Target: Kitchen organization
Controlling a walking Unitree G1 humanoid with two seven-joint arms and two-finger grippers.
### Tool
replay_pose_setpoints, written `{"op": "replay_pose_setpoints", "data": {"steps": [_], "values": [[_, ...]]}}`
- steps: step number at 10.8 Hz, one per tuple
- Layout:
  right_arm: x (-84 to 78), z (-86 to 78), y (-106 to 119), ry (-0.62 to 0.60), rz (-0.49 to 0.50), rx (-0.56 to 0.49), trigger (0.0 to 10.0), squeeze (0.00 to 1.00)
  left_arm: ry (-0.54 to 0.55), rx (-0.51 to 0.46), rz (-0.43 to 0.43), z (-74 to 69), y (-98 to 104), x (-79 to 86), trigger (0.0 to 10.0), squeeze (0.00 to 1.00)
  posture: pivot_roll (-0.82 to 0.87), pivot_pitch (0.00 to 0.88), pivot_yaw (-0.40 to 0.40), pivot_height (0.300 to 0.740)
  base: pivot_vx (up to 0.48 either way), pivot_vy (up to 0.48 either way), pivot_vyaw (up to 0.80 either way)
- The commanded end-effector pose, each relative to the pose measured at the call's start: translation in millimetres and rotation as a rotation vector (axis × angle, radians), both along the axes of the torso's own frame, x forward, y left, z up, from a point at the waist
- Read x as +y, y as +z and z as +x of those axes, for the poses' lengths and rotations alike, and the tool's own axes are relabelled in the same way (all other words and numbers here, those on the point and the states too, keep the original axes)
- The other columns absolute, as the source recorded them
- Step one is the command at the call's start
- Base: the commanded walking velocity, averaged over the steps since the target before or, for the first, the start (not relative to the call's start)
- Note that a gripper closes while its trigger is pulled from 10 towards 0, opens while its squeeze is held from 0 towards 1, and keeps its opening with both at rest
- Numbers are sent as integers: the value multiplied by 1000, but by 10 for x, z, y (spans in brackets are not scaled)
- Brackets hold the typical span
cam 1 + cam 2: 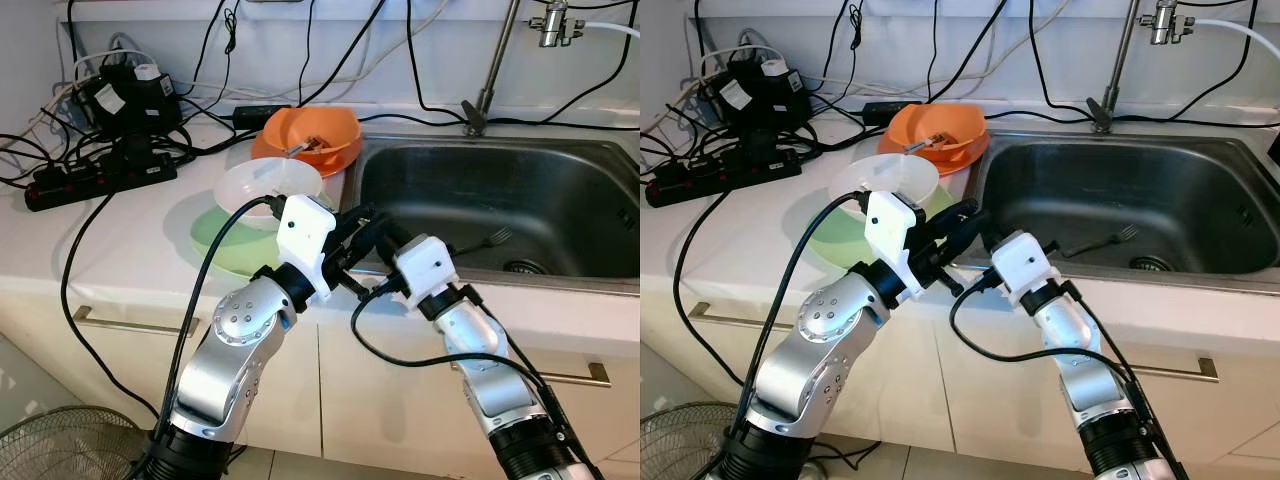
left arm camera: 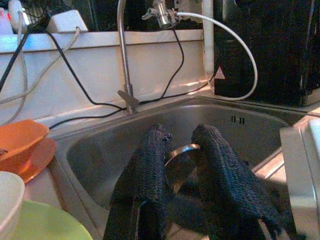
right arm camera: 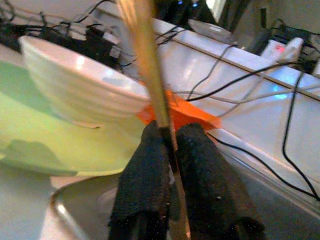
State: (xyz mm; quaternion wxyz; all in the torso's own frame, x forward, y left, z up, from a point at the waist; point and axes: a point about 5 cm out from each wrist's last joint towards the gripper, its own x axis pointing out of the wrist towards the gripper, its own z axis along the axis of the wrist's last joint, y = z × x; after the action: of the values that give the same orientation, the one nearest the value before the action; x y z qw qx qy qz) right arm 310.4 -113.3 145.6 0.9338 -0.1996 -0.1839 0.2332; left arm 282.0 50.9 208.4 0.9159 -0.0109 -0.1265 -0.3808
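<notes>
Spoon (image 2: 181, 159), metal: bowl end pinched between our left gripper (image 2: 182, 175) fingers, over sink (image 1: 560, 200) front-left rim. Handle (image 3: 145, 65) clamped in our right gripper (image 3: 170, 150), fingers pressed on it. 2 grippers meet at sink corner. White bowl (image 1: 268, 188) on green plate (image 1: 215, 245) just beside; orange bowl (image 1: 310, 135) behind. Fork (image 1: 490, 240) in sink.

A thin golden-brown stick-like utensil (image 3: 150, 75) is seen blurred between the right gripper's (image 3: 172, 150) black fingers, its upper end cut off. A round shiny metal piece (image 2: 181, 160) is half hidden between the left gripper's (image 2: 180, 145) fingers. Beside them, a white ribbed bowl (image 2: 9, 200) is cropped.
</notes>
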Motion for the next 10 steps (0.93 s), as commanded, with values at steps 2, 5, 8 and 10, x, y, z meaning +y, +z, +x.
{"op": "replay_pose_setpoints", "data": {"steps": [2,5,8,10], "values": [[-109,49,71,-56,41,-26,0,0,58,-6,-40,59,50,122,10000,0,50,13,87,740,0,0,0],[-161,45,79,-82,44,-37,0,0,31,11,-59,59,46,87,10000,1000,30,10,98,740,0,0,0],[-237,56,81,-116,38,-47,0,0,55,-13,-104,64,97,115,10000,0,17,3,100,740,0,0,0],[-324,108,97,-163,29,-59,0,0,79,6,-119,64,53,183,10000,0,11,1,110,740,0,0,0]]}}
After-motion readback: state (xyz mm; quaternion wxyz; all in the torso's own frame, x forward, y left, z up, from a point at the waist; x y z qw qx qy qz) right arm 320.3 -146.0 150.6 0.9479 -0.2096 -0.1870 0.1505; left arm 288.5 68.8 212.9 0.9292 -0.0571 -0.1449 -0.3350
